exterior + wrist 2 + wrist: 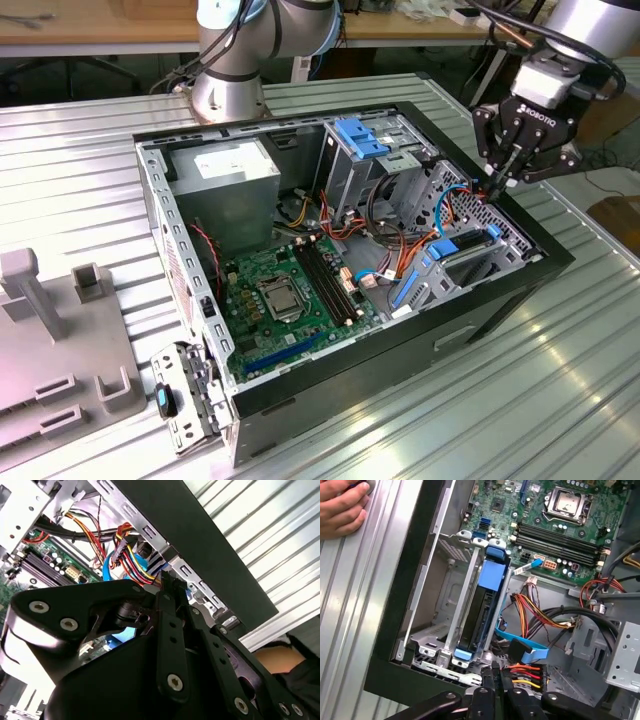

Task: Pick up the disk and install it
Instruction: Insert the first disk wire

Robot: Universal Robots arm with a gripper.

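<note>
ribbed metal table (90, 150), open case (480, 310) on it. your disk (490, 580) stands in the cage slot by the case wall and looks seated, install likely nearly done. gripper (499, 677) just beside its end, fingers nearly shut, likely holding something thin.

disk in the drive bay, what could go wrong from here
1. The gripper sits right beside the red and yellow wires and the blue flat cable; a move could snag them.
2. The disk stands between narrow metal rails; an off-line push might jam it.
3. A person's hand rests on the table next to the case; a wide arm swing could come near it.
</note>
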